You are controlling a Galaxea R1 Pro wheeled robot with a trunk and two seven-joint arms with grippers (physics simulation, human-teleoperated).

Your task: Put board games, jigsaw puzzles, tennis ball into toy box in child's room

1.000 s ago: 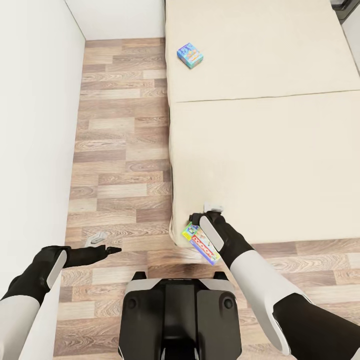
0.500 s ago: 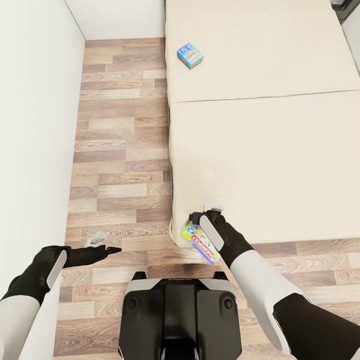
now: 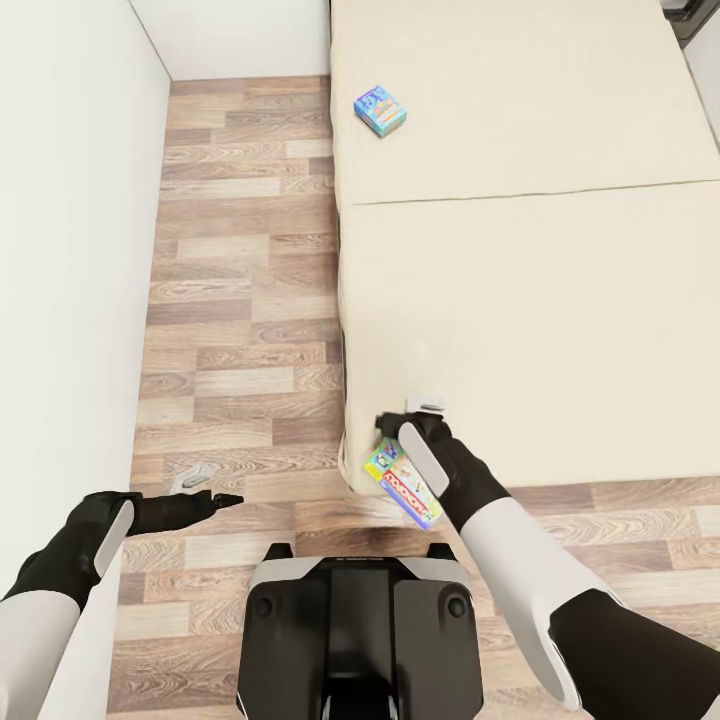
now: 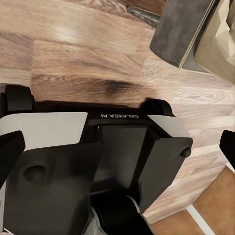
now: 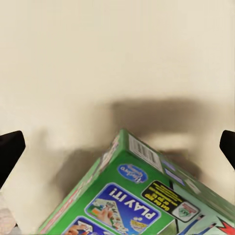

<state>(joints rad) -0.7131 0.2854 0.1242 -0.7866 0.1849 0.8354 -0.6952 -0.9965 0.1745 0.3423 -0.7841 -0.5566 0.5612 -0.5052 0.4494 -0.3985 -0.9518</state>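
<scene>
Right gripper at near corner of bed, over green game box. Box tilted, hanging over bed edge, one corner up against mattress. In right wrist view, box sits between finger tips, which stand wide apart, not touching it. Blue game box lies flat far up bed, near its left edge, well apart from green one. Left gripper low over plank floor, beside white wall; fingers stand wide apart. Robot base visible in left wrist view.
</scene>
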